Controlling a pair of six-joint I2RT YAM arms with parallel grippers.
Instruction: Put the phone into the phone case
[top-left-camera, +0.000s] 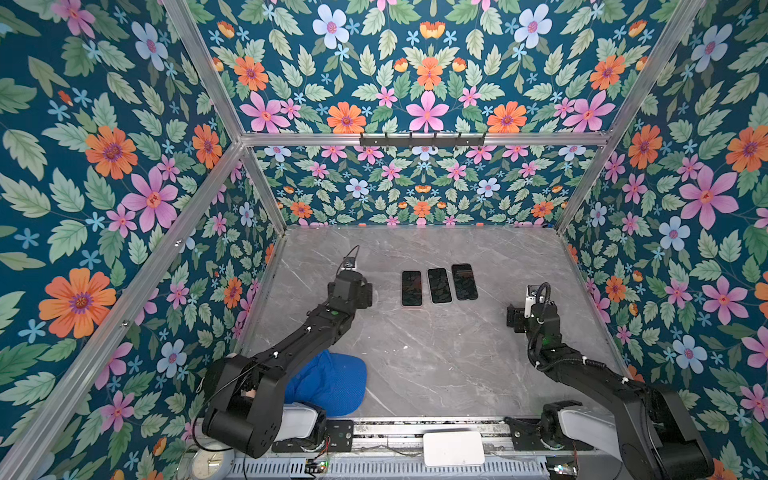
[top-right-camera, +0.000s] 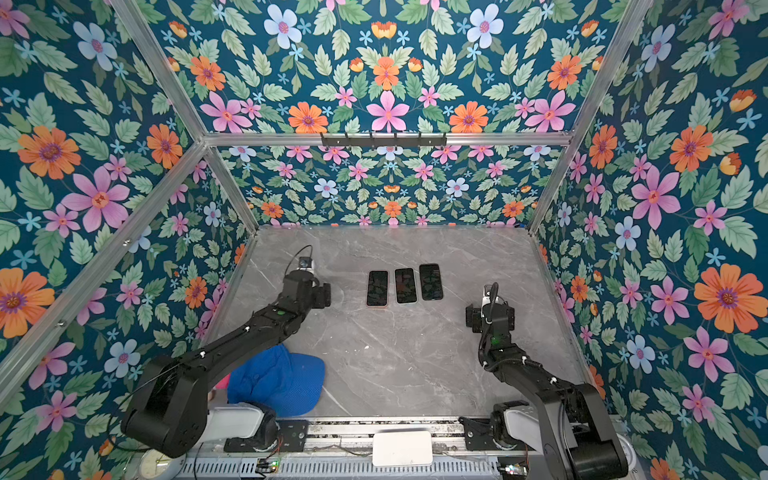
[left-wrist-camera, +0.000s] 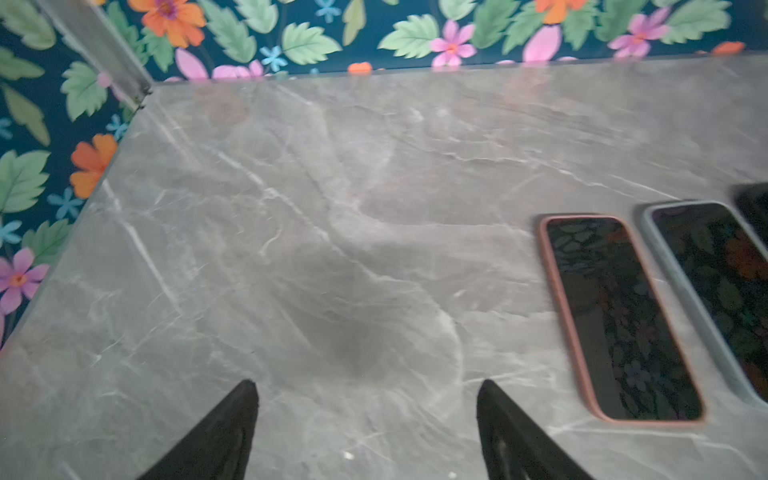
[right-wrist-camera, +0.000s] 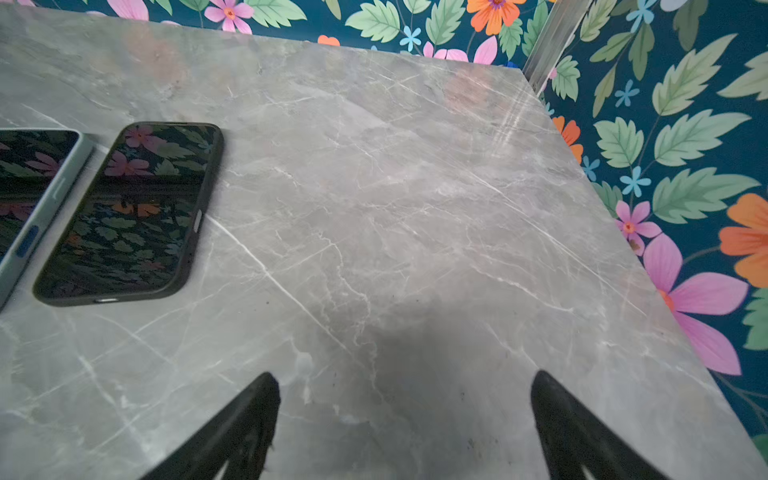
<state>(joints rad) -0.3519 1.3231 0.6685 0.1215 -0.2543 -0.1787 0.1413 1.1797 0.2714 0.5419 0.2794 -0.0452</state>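
Note:
Three phones lie face up, side by side, at the middle of the marble table (top-left-camera: 436, 353), each inside a phone case. The left one has a pink case (top-left-camera: 411, 288) (left-wrist-camera: 619, 316), the middle one a pale grey-blue case (top-left-camera: 439, 285) (right-wrist-camera: 29, 187), the right one a black case (top-left-camera: 464, 281) (right-wrist-camera: 129, 212). My left gripper (left-wrist-camera: 368, 384) hangs open over bare table to the left of the pink-cased phone, holding nothing. Over bare table to the right of the black-cased phone and nearer the front, my right gripper (right-wrist-camera: 405, 374) is open too.
A blue cap (top-left-camera: 332, 382) lies at the front left, partly under the left arm (top-left-camera: 291, 345). A white box (top-left-camera: 453, 449) sits on the front rail. Floral walls close in the table on three sides, and a black hook rail (top-left-camera: 422, 139) is mounted high on the back frame.

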